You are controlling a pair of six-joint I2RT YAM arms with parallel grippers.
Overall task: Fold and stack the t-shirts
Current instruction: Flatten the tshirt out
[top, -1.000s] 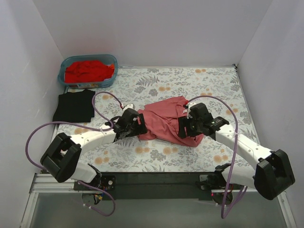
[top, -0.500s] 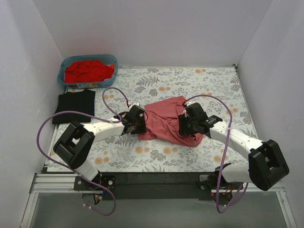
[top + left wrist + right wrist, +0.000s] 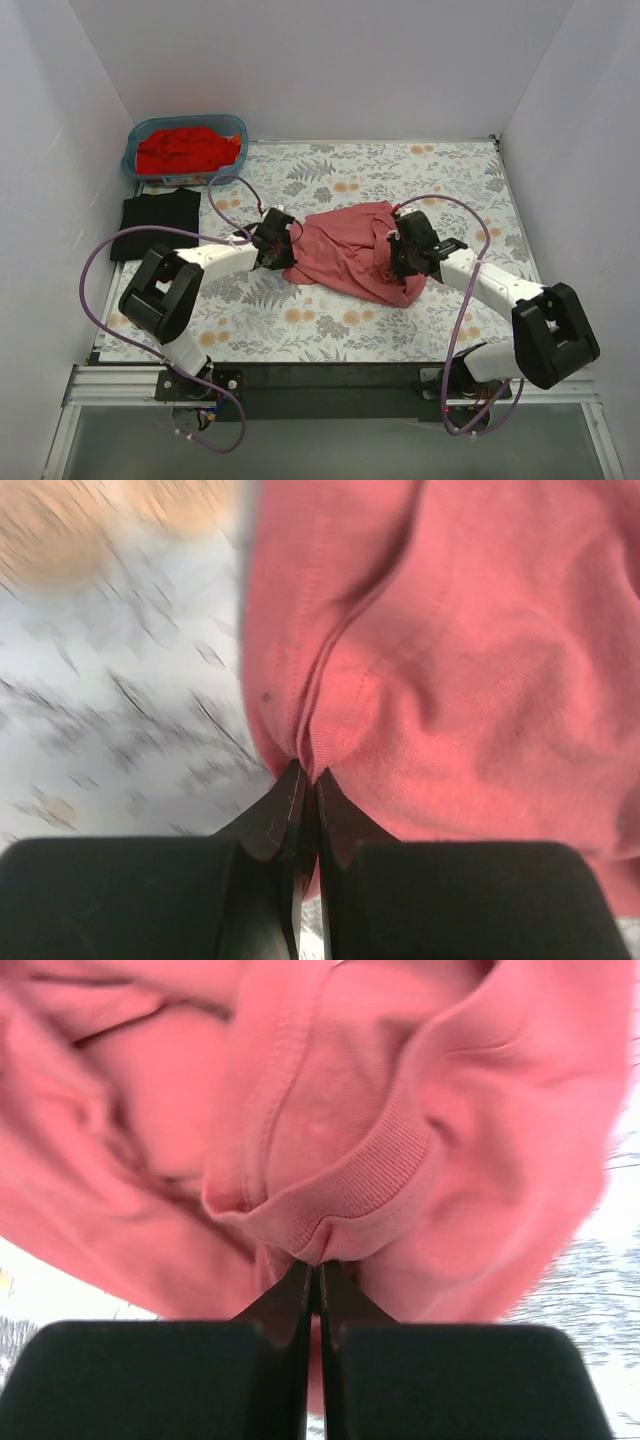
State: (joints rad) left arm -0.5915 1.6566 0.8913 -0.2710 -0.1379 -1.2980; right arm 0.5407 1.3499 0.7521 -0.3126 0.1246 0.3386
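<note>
Floral-covered table point(image 3: 330, 330) with crumpled salmon-pink t-shirt point(image 3: 345, 258), folded black t-shirt point(image 3: 155, 225), blue basket point(image 3: 129, 160) of red t-shirts point(image 3: 185, 150).

Your top camera looked down from above and behind over the whole table point(image 3: 450, 170); both wrist cameras faced the same salmon-pink t-shirt point(image 3: 345, 258), very close.

The tabletop is covered by a cloth point(image 3: 330, 170) printed with grey ferns and leaves and pale orange blossoms on a white ground. A blue plastic tub point(image 3: 242, 128) is set at the far left corner of this cover, close to the back wall. The work area is enclosed by plain white walls point(image 3: 300, 60) at the back and on both sides. Along the near edge a black strip point(image 3: 330, 380) is seen, with a silver metal rail point(image 3: 110, 385) beside it. In both wrist views the print is blurred.
</note>
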